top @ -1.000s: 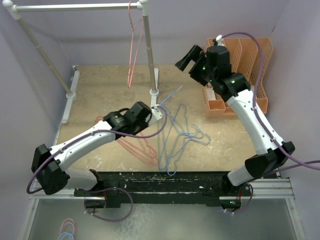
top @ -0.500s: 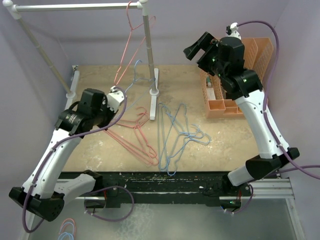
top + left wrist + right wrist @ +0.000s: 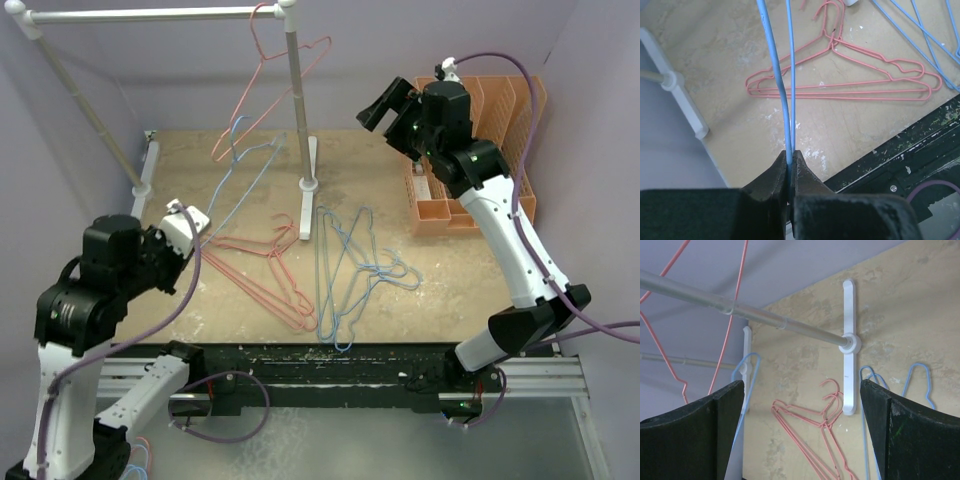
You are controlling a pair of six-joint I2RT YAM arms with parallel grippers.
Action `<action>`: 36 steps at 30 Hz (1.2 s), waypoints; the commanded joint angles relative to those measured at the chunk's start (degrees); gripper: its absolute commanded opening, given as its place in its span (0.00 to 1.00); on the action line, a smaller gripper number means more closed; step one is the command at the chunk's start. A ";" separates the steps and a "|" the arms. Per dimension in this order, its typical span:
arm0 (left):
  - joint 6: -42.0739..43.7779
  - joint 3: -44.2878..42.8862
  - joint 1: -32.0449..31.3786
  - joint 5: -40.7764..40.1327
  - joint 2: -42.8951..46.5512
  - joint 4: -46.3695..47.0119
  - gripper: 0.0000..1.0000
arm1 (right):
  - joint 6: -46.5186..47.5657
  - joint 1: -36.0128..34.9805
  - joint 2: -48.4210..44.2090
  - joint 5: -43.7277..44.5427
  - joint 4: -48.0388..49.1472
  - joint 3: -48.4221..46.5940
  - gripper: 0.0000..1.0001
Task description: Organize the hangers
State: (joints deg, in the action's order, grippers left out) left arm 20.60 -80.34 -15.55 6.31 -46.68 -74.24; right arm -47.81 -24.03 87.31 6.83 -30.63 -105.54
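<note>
My left gripper (image 3: 192, 222) is raised at the left, shut on a light blue hanger (image 3: 228, 183) that stretches toward the rack; the left wrist view shows the jaws pinching its wire (image 3: 788, 150). A pink hanger (image 3: 318, 45) hangs tilted from the white rack's rod (image 3: 150, 14). Two pink hangers (image 3: 262, 270) lie on the table, also in the left wrist view (image 3: 840, 82). Light blue hangers (image 3: 350, 270) lie to their right. My right gripper (image 3: 385, 105) is open and empty, high beside the rack; its view shows the pink pair (image 3: 810, 432) below.
The rack's right post (image 3: 297, 120) stands on a white foot (image 3: 308, 190) mid-table; its left foot (image 3: 142, 185) is near my left gripper. An orange slotted file holder (image 3: 480, 150) stands at the back right. The table's black front edge (image 3: 330, 360) runs along the bottom.
My left arm has pulled back to the left and lifted, carrying the light blue hanger off the table pile. The pink hanger on the rod has swung out. My right gripper shifted slightly.
</note>
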 commanded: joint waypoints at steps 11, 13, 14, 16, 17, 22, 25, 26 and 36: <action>-2.76 -1.30 3.76 -14.36 10.75 -12.09 0.00 | -2.77 0.22 1.29 -9.57 4.47 -0.43 1.00; -3.41 -0.76 4.14 -18.06 11.38 -12.33 0.00 | -2.69 0.21 1.16 -10.55 5.28 -0.09 1.00; -3.83 -0.55 4.46 -18.98 11.35 -12.29 0.00 | -2.68 0.21 1.05 -11.05 5.84 0.23 1.00; -4.70 -1.05 5.49 -19.84 11.03 -11.00 0.00 | -2.26 0.21 1.23 -12.76 6.64 0.42 1.00; -5.29 -1.55 6.12 -20.17 10.51 -10.34 0.00 | -2.05 0.21 1.34 -13.65 6.90 0.45 1.00; -7.64 -3.32 7.54 -24.24 6.91 -4.78 0.00 | -0.93 0.23 0.85 -16.25 8.01 2.32 1.00; -8.72 -6.35 7.74 -24.99 2.35 -1.54 0.00 | 0.15 0.21 -0.03 -16.20 8.28 3.26 1.00; -9.00 -8.46 7.73 -24.89 0.13 -0.49 0.00 | 0.59 0.21 -0.30 -16.08 8.22 3.31 1.00; -9.63 -37.86 7.73 -16.31 -23.76 3.81 0.00 | 4.47 0.26 -3.28 -15.85 8.68 5.62 1.00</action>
State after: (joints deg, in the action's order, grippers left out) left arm 12.40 -110.89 -8.23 -12.97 -65.39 -76.01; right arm -46.30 -23.99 87.85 -7.53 -24.93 -100.82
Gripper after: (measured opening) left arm 0.028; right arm 0.995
